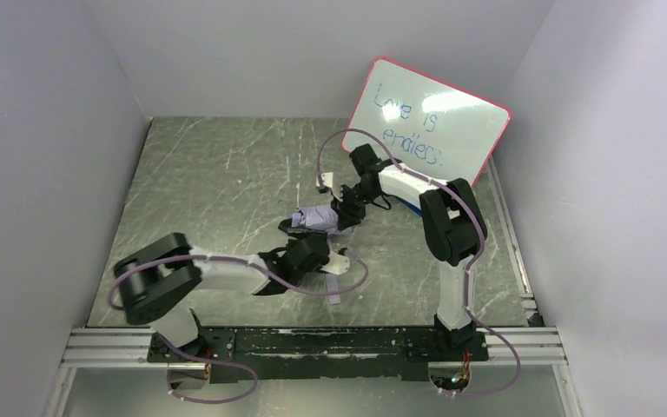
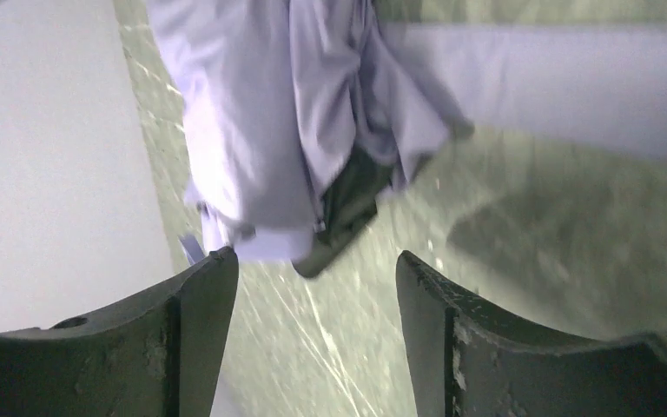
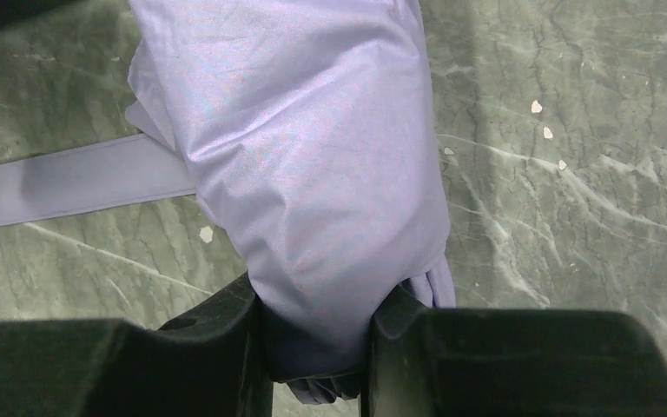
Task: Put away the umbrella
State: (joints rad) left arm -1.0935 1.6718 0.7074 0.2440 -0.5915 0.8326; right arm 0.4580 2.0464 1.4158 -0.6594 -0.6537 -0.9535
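We have the umbrella [image 1: 315, 217] collapsed into a lavender bundle near the middle of the table [image 1: 217, 182], just in front of the leaning whiteboard [image 1: 434, 122], so the closing part of the job looks largely done. Our right gripper [image 3: 313, 326] is clamped on one end of the bundle, with the fabric squeezed tight between its two fingers [image 3: 217, 339] and the rest of the canopy bulging out ahead of them. Our left gripper [image 2: 313, 287] stands spread apart and grasps nothing; the other end of the bundle hangs just beyond its fingertips, with a black part [image 2: 347, 208] poking out from under loose purple folds. That looseness tells us the tidying is unfinished, since the canopy is bunched rather than rolled smooth around the shaft. A flat lavender band [image 3: 69, 184] trails off sideways across the table and does not appear wrapped around anything. We judge the task to be somewhere past halfway: what remains is gathering the stray folds, winding the band around them, and fastening it. We cannot tell from these views whether the shaft is fully telescoped in.
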